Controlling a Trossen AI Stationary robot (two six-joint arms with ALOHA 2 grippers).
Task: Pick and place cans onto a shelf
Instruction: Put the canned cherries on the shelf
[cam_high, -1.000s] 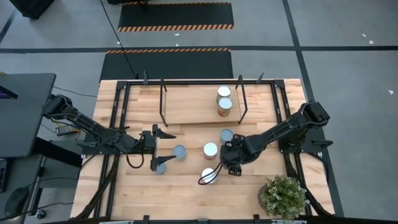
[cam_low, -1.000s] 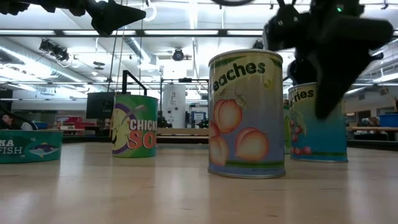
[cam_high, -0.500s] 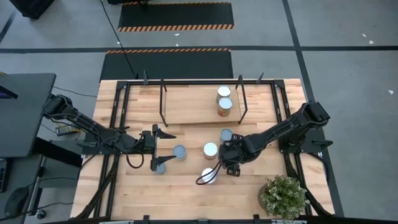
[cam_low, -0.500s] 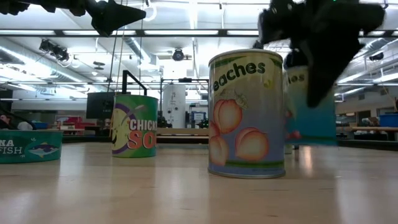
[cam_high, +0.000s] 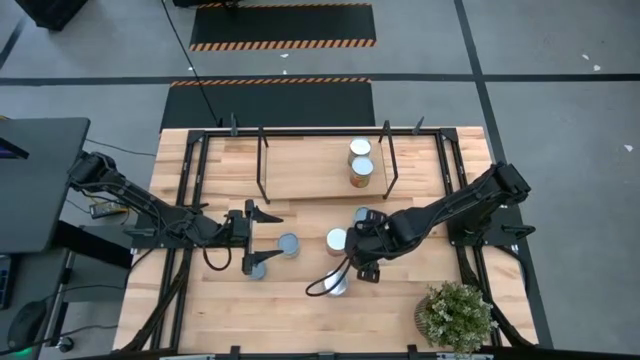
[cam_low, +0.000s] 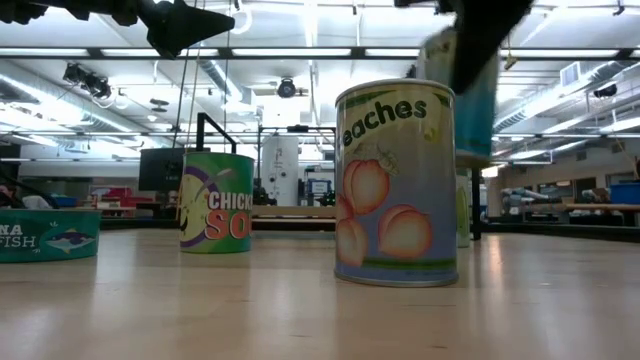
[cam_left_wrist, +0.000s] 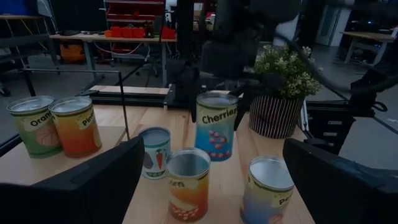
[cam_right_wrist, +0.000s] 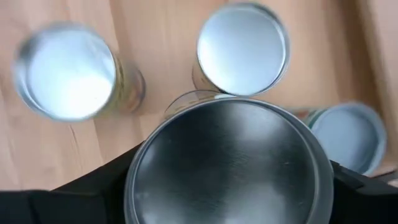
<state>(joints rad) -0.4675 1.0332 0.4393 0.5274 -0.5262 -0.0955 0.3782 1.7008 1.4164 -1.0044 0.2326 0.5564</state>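
Note:
My right gripper (cam_high: 364, 247) is shut on a blue cherries can (cam_left_wrist: 216, 126), which hangs above the table in the low view (cam_low: 467, 92); its silver top (cam_right_wrist: 227, 158) fills the right wrist view. Under it stand a peaches can (cam_low: 397, 185), a second tall can (cam_high: 337, 240) and a small can (cam_high: 363, 215). Left of them a chicken soup can (cam_low: 216, 202) and a flat tuna can (cam_low: 48, 235) rest on their bases. An oranges can and a pineapple can stand on the shelf (cam_high: 300, 175). My left gripper (cam_high: 251, 238) waits open and level at the left. My right gripper pinches the cherries can between its two fingers, on opposite sides just below the top rim (cam_right_wrist: 133, 185). The fingers come from above, slanting down. The can is lifted clear of the table, hangs below the fingers and leans a little.
A potted plant (cam_high: 455, 315) stands at the near right corner. Black posts and rails (cam_high: 388, 160) frame the shelf, and black frame rails (cam_high: 185, 215) run along the table's sides. Bare wood lies between the cans and the near edge.
My right gripper has taken hold of the cherries can, which stood on the table a second ago, and has risen with it, drifting slightly toward the table's left. The can is now lifted clear, its base still lower than the peaches can's top in the low view.

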